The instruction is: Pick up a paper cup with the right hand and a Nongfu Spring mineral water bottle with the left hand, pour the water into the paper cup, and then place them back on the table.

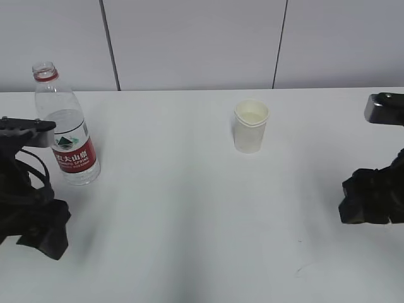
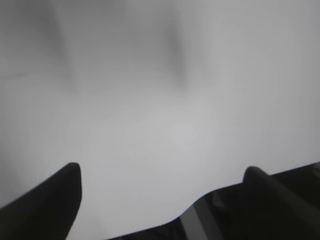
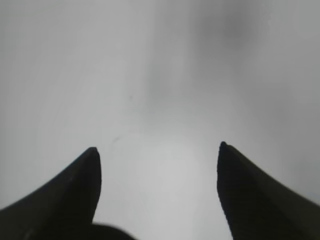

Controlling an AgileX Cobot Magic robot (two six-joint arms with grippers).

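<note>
Little margin is judged to exist: the uncapped Nongfu Spring mineral water bottle (image 1: 65, 126) could be tipped and spilled by a careless approach, and the light paper cup (image 1: 250, 126) crushed or knocked over. At the near left and right edges the left hand (image 2: 160, 175) and right hand (image 3: 157, 155) are held low over the table (image 1: 189, 221), jaws spread (nothing between them). The bottle stands far left, the cup far centre-right.

Right wrist view. The right hand (image 3: 157, 165) points over the bare white table (image 3: 150, 75), its two dark fingertips (image 3: 82, 185) spread wide apart with nothing between them. Soft grey shadows streak the tabletop.
</note>
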